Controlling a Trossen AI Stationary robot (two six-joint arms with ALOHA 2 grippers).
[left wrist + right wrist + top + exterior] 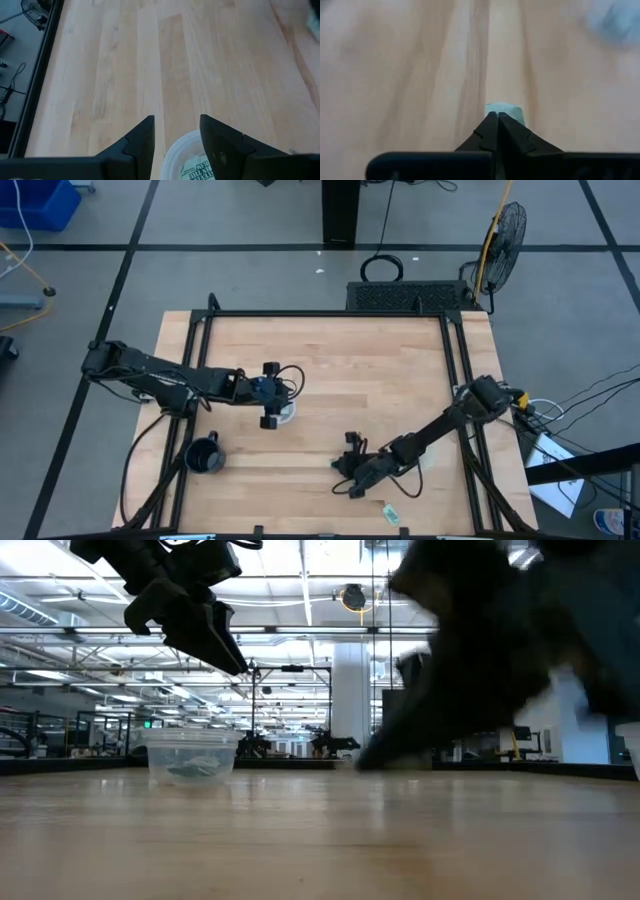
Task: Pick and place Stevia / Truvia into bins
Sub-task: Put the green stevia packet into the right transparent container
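High view: left gripper (270, 394) hung over a clear cup (285, 410); right gripper (350, 470) sat low on the worktop (340, 370), one sachet (391, 514) lying loose nearby.
Left wrist: jaws parted, empty, sachets in the cup (192, 160) below.
Right wrist: jaws pinched shut on a pale green sachet (506, 111).

wooden table (330, 360), black mug (205, 457), clear cup (190, 756), sachet (391, 514)

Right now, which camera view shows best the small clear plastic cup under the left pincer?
The low view: the small clear plastic cup stands whole, side-on. The high view shows it tiny, half hidden; the left wrist view only its rim.
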